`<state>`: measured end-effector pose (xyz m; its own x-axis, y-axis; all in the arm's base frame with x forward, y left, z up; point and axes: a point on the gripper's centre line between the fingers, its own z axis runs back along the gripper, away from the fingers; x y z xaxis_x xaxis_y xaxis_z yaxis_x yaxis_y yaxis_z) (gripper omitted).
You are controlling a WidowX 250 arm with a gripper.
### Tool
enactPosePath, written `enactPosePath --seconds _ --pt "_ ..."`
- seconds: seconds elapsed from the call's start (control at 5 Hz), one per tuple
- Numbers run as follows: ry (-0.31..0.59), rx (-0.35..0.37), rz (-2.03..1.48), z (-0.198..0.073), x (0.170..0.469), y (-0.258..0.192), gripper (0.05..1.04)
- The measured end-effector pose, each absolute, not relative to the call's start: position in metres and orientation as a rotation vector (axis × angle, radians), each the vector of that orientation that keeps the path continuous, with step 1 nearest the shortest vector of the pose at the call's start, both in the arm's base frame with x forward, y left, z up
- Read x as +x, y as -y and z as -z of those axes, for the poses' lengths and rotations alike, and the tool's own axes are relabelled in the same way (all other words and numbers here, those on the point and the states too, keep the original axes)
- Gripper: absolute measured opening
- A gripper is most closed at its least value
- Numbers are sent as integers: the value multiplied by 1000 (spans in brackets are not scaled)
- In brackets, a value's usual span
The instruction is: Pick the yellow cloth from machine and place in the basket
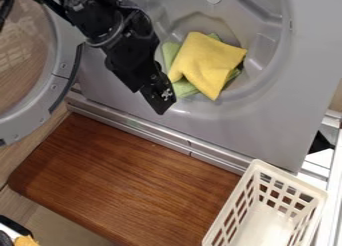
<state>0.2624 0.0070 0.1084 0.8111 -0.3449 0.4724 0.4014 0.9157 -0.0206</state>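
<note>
Pick step, pre-grasp I'd say: cloth (206, 61) just beside gripper (161, 107), can't tell if spread or pressed together, next needs centring over cloth, then pinch

1. Brown wood-grained board with rounded corners (133, 180): in front of the grey machine (227, 132).
2. White slotted plastic basket (260, 230): at the board's right end, near the machine.
3. Machine's round recess (264, 65): green cloth (183, 89) inside, yellow cloth (206, 60) on top.

Matt yellow cloth (204, 60) beside the pincer (159, 96), smooth grey machine front (267, 125) behind it, grained wood board (127, 180) below, smooth plastic basket (290, 177) lower right.
</note>
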Motion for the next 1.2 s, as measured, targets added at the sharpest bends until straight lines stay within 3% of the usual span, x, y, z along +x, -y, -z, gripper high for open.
enactPosePath --seconds 0.2,0.8,1.2 --pt "463 -130 396 -103 261 -7 1001" --pt "492 -146 400 -96 329 -10 1001" --pt "486 -138 402 -77 370 -8 1001"
